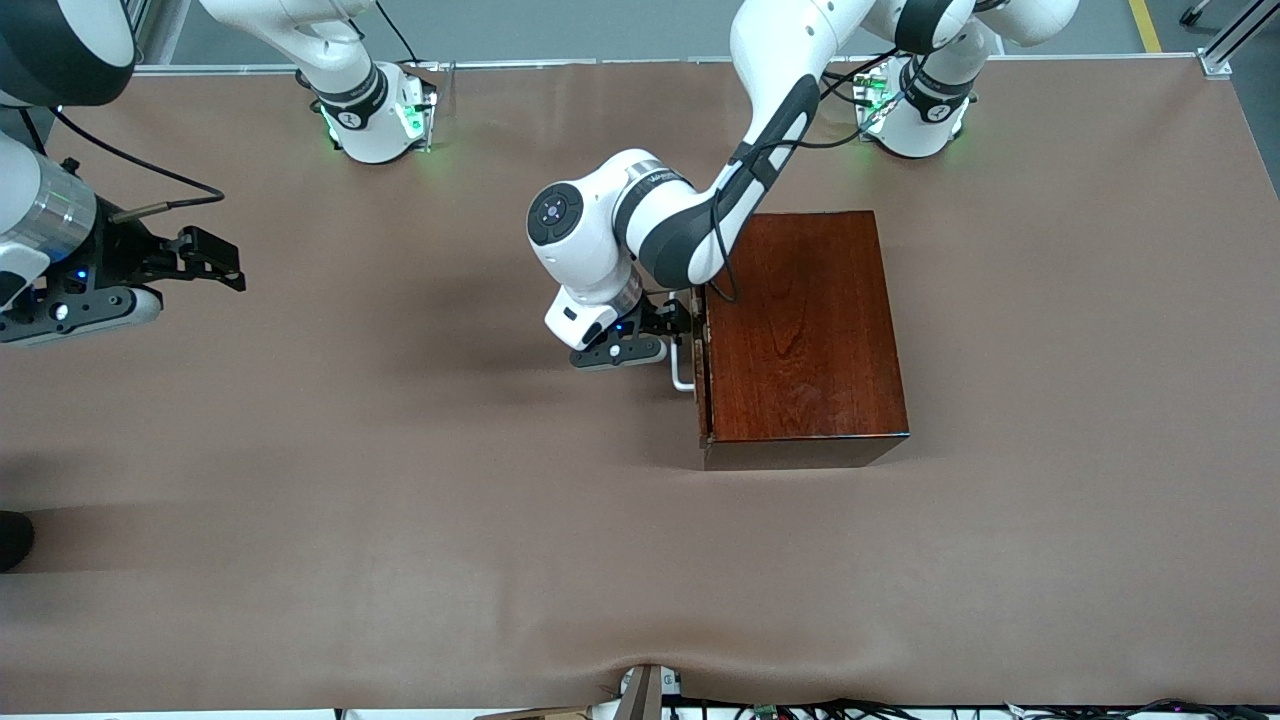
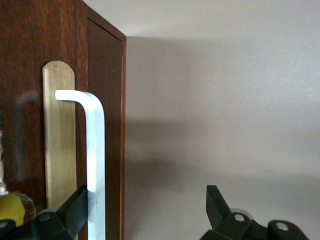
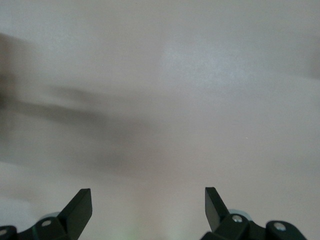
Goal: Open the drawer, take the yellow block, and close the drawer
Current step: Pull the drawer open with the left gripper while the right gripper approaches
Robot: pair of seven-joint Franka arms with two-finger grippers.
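Observation:
The dark red-brown wooden box (image 1: 805,330) stands mid-table, and its drawer (image 1: 703,380) looks pushed in. The drawer's front faces the right arm's end of the table and carries a white handle (image 1: 682,372). My left gripper (image 1: 688,325) is open at that front. In the left wrist view the handle (image 2: 95,150) runs between the gripper's (image 2: 146,200) fingers, close against one finger (image 2: 75,205), while the other finger stands well clear. The yellow block shows at the lower left of the left wrist view. My right gripper (image 1: 215,262) waits open over the table at the right arm's end and holds nothing (image 3: 148,202).
A brass plate (image 2: 60,140) backs the handle on the drawer front (image 2: 107,100). The brown table cover (image 1: 400,500) stretches around the box. The left arm's forearm (image 1: 740,180) crosses above the box's corner nearest the robots.

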